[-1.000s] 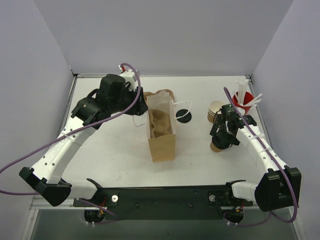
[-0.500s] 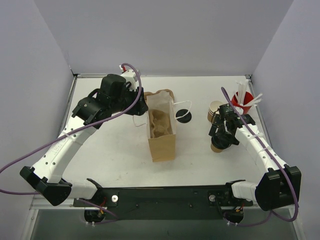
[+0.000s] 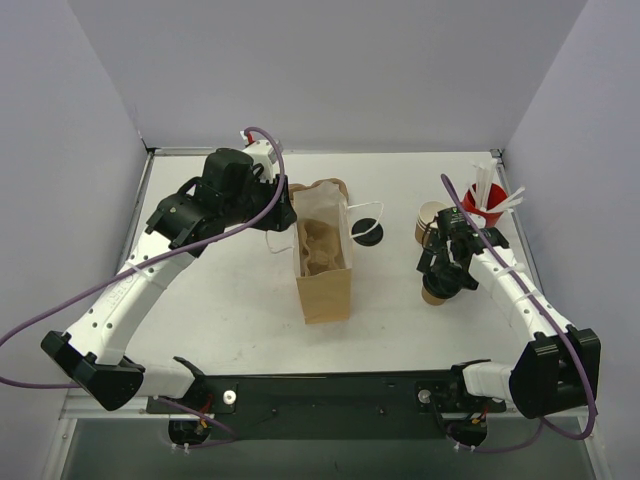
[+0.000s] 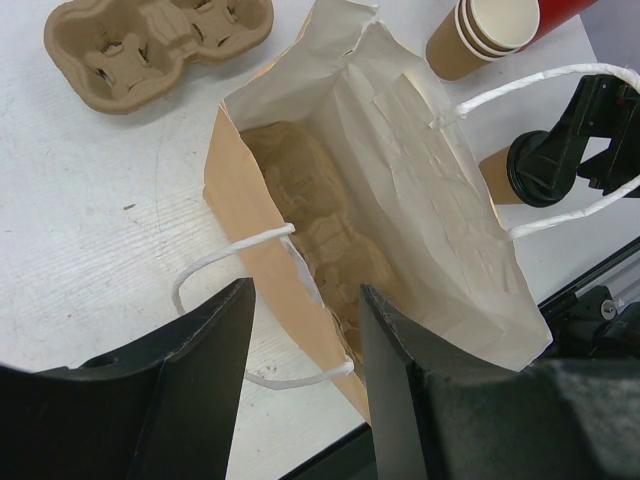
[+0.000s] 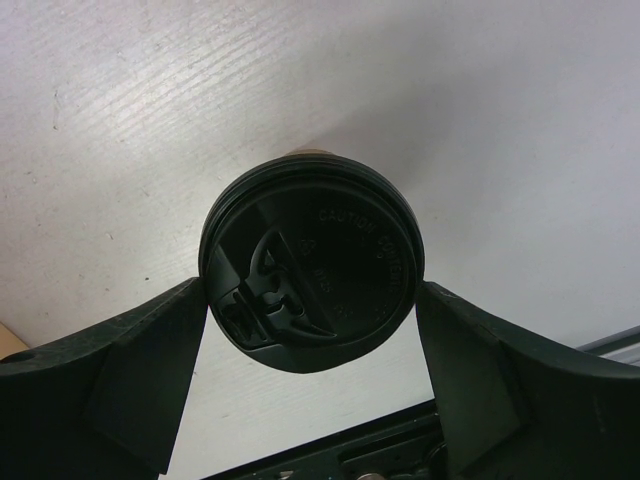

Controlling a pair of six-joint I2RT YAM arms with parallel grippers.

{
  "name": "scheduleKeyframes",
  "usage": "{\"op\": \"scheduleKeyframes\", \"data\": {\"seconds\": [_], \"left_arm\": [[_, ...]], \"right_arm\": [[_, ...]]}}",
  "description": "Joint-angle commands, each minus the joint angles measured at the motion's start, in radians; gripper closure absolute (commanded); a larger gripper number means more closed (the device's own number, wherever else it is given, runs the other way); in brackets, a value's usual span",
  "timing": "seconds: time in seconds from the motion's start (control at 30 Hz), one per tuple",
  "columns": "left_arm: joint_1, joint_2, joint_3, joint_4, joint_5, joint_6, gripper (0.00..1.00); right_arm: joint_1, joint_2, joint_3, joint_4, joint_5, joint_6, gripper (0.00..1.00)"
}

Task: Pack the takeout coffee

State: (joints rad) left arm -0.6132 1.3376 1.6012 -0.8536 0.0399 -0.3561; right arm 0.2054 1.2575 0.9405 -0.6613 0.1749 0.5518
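The takeout coffee [image 5: 312, 265], a brown paper cup with a black lid, stands on the table at the right [image 3: 434, 290]. My right gripper [image 5: 312, 300] is over it from above [image 3: 441, 272], with a finger touching each side of the lid. The brown paper bag [image 3: 323, 262] stands open in the middle, with a pulp cup carrier [image 4: 312, 205] inside. My left gripper [image 4: 305, 300] is open at the bag's far-left rim [image 3: 279, 222], one finger on each side of the bag's wall [image 4: 245, 190]. The coffee cup also shows in the left wrist view [image 4: 497, 176].
A stack of pale cream cups [image 3: 430, 222] and a red cup with white straws [image 3: 486, 204] stand behind the coffee. A loose black lid [image 3: 368, 233] lies right of the bag inside a white handle loop. A second pulp carrier [image 4: 150, 40] lies behind the bag.
My right gripper has stayed settled around the coffee's lid. My left gripper has barely moved at the bag's rim.
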Motion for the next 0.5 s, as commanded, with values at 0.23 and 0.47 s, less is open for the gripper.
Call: {"op": "scheduleKeyframes", "data": {"seconds": [0.23, 0.47], "left_arm": [[0.015, 0.006, 0.006, 0.051, 0.020, 0.016, 0.44], [0.018, 0.014, 0.008, 0.050, 0.025, 0.016, 0.44]], "right_arm": [[0.003, 0.025, -0.025, 0.012, 0.014, 0.013, 0.23], [-0.001, 0.025, -0.035, 0.022, 0.009, 0.013, 0.24]]}}
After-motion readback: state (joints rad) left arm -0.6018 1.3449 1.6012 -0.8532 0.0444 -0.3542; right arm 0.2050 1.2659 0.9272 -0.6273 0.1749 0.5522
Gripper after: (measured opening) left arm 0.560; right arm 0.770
